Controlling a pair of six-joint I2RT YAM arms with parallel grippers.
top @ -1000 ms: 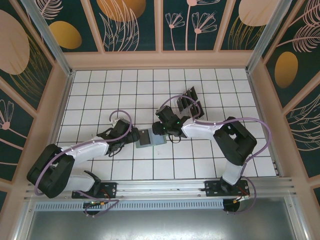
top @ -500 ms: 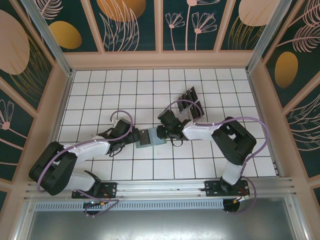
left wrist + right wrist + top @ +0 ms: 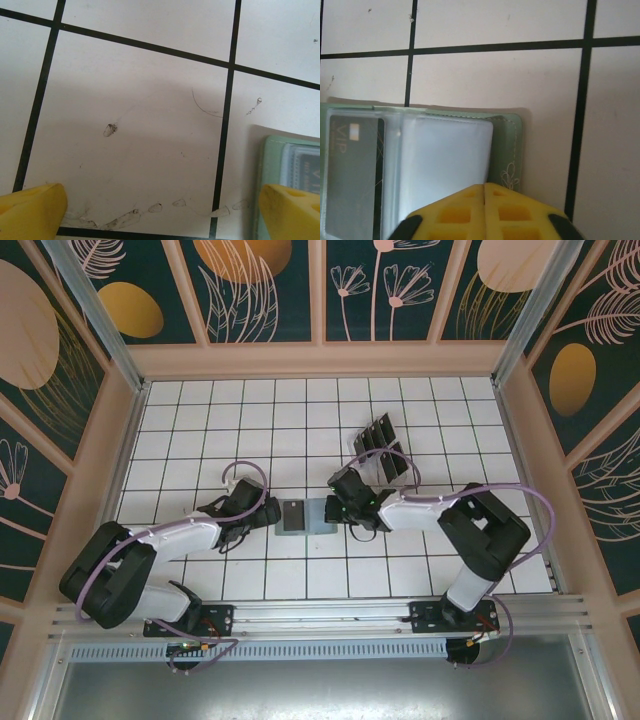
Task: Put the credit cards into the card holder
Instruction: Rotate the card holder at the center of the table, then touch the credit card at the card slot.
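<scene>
The sage-green card holder (image 3: 322, 512) lies open on the tiles between the two arms. A dark credit card (image 3: 293, 516) sits in its left clear sleeve (image 3: 352, 170); the right sleeve (image 3: 445, 160) is empty. My right gripper (image 3: 484, 192) is shut, its yellow tips low over the holder's (image 3: 507, 150) near right edge, with nothing seen between them. At the holder's left side my left gripper (image 3: 162, 215) stands wide open over bare tile, and the holder's edge (image 3: 287, 165) lies by its right finger. More dark cards (image 3: 382, 448) stand behind the right arm.
The spare cards stand in a slotted rack (image 3: 375, 455) about two tiles behind the holder. Wooden walls (image 3: 320, 360) ring the white tiled floor, and a metal rail (image 3: 320, 615) runs along the near edge.
My right gripper has shifted a little to the right, still over the holder's right edge. The left gripper has barely moved.
</scene>
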